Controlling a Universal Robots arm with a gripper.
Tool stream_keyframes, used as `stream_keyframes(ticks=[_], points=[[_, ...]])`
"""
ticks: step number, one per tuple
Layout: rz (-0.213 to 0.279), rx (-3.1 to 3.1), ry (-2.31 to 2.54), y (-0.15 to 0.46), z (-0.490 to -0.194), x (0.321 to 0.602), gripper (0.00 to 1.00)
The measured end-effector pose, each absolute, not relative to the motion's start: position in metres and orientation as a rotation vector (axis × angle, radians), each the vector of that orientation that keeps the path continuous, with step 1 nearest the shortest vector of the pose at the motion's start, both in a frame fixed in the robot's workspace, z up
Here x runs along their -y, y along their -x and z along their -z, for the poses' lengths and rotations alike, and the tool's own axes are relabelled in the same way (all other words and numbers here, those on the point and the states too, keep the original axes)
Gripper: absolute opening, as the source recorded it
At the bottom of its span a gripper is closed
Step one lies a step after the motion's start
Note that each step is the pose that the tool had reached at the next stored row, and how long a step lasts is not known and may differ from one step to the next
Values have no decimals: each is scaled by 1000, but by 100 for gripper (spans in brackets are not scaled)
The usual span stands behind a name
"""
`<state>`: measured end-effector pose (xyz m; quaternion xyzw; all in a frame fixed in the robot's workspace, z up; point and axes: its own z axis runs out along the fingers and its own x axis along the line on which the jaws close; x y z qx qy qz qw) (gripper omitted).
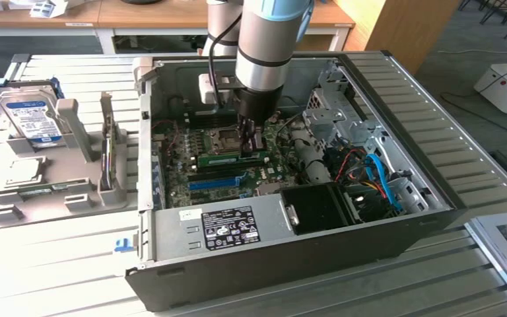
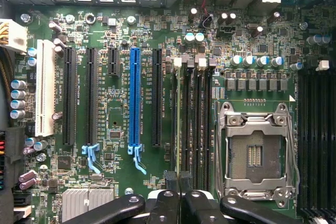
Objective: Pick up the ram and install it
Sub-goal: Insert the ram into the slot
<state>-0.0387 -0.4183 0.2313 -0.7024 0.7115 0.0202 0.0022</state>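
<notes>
The ram is a slim green stick standing on edge inside the open computer case, low over the motherboard. My gripper reaches straight down from the arm and is shut on the ram's upper edge. In the wrist view the ram shows edge-on as a thin pale strip. It lines up with the outermost of the black memory slots beside the CPU socket. The gripper pinches it between both black fingers. Whether the stick is seated in the slot I cannot tell.
A blue slot and black expansion slots lie beside the memory slots. Red and blue cables and the power supply crowd the case. At the exterior view's left, a grey holder carries a hard drive and an upright card.
</notes>
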Motion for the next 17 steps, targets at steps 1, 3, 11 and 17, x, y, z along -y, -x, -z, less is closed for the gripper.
stream_keyframes(ticks=[1,3,11,17], points=[[-63,-2232,2204,39,-231,418,11],[-63,-2232,2204,39,-231,418,11],[-61,-2231,2203,39,-231,418,11],[-59,-2230,2202,39,-230,418,11]])
